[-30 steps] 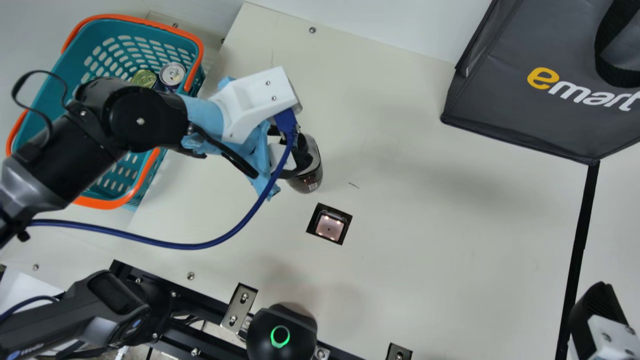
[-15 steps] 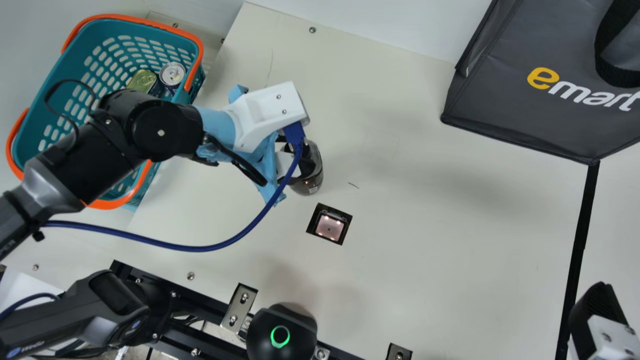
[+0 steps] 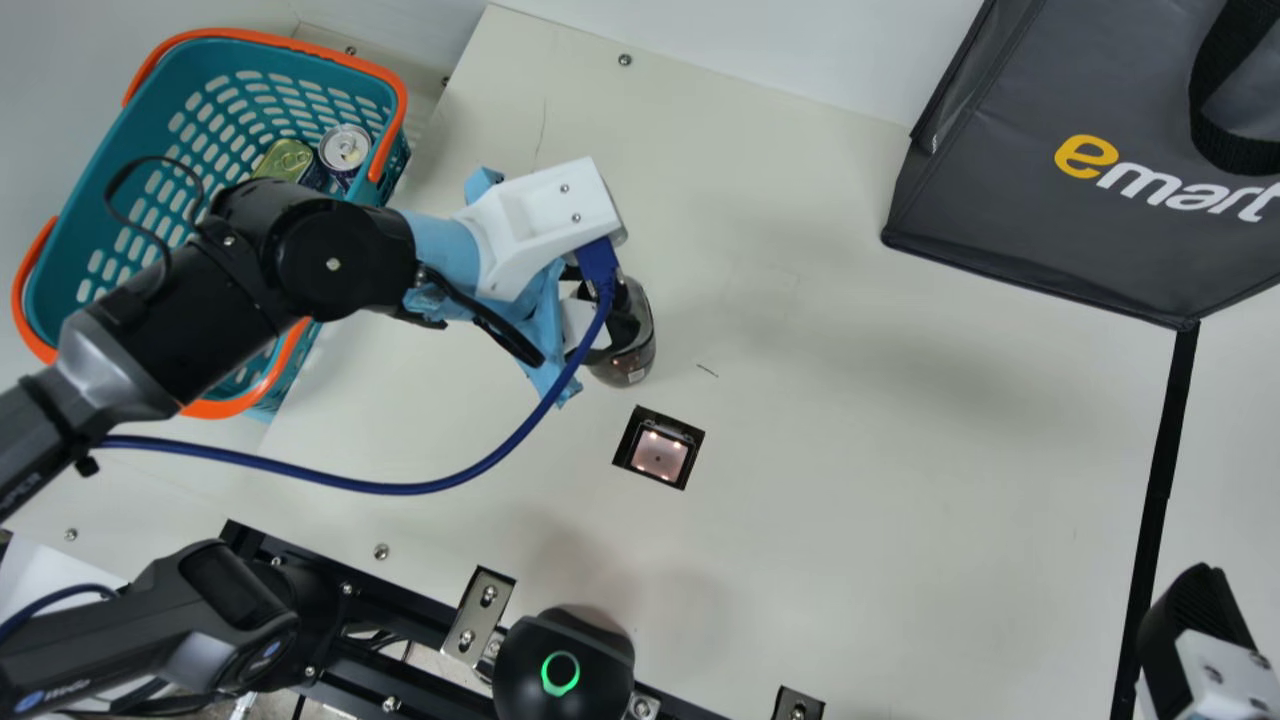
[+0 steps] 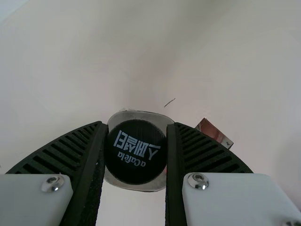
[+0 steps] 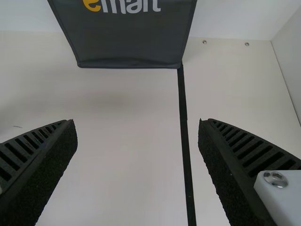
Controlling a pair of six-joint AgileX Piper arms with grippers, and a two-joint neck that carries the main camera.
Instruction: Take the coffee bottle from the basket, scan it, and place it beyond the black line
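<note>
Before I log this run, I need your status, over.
Left gripper closed on coffee bottle, near table scanner. Bottle short of black line. Right gripper open over line, possibly in the way.

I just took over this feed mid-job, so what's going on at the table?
The left gripper holds the coffee bottle by its dark cap, out of the basket and beside the scanner window, which is lit. The bottle is not yet beyond the black line. The right gripper is open and empty, near that line. Two cans, one silver-topped and one with a gold-green lid, sit in the basket.
</note>
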